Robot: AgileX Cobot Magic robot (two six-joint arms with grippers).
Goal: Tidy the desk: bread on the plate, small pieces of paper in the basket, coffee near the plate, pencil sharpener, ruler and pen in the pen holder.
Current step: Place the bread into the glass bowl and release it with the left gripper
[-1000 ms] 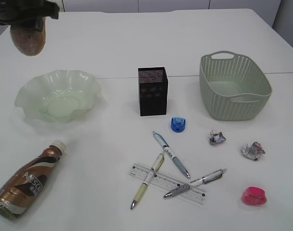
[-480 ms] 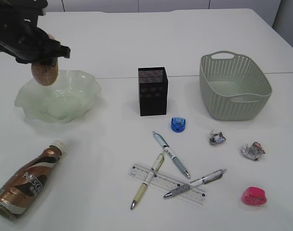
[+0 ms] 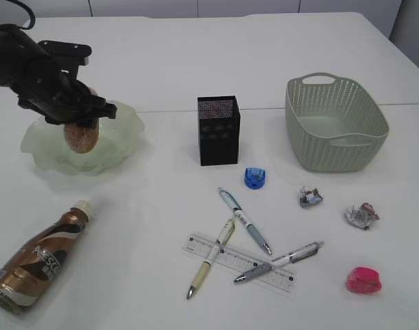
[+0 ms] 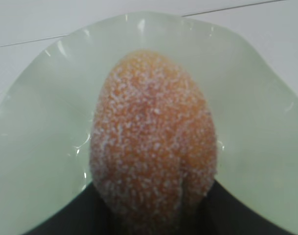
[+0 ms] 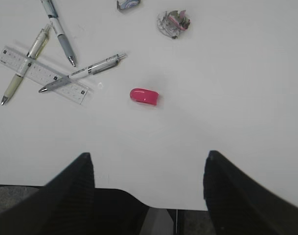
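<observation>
My left gripper (image 3: 80, 121) is shut on the sugared brown bread (image 3: 80, 137), hanging low inside the pale green wavy plate (image 3: 129, 128). The left wrist view shows the bread (image 4: 153, 137) filling the middle, with the plate (image 4: 36, 147) right beneath. The coffee bottle (image 3: 36, 258) lies on its side at front left. The ruler (image 3: 240, 264), three pens (image 3: 245, 220) and two paper balls (image 3: 310, 197) lie near the front. A blue sharpener (image 3: 254, 178) lies near the black pen holder (image 3: 219, 130). My right gripper (image 5: 149, 156) is open and empty above the table's front edge.
The grey-green basket (image 3: 333, 148) stands at back right. A pink sharpener (image 3: 364, 280) lies at front right, also in the right wrist view as the pink sharpener (image 5: 144, 96), beside the ruler (image 5: 41, 74) and a paper ball (image 5: 173, 21).
The left gripper has carried the bread down and to the right, from the far left corner into the plate. Nothing else has moved.
</observation>
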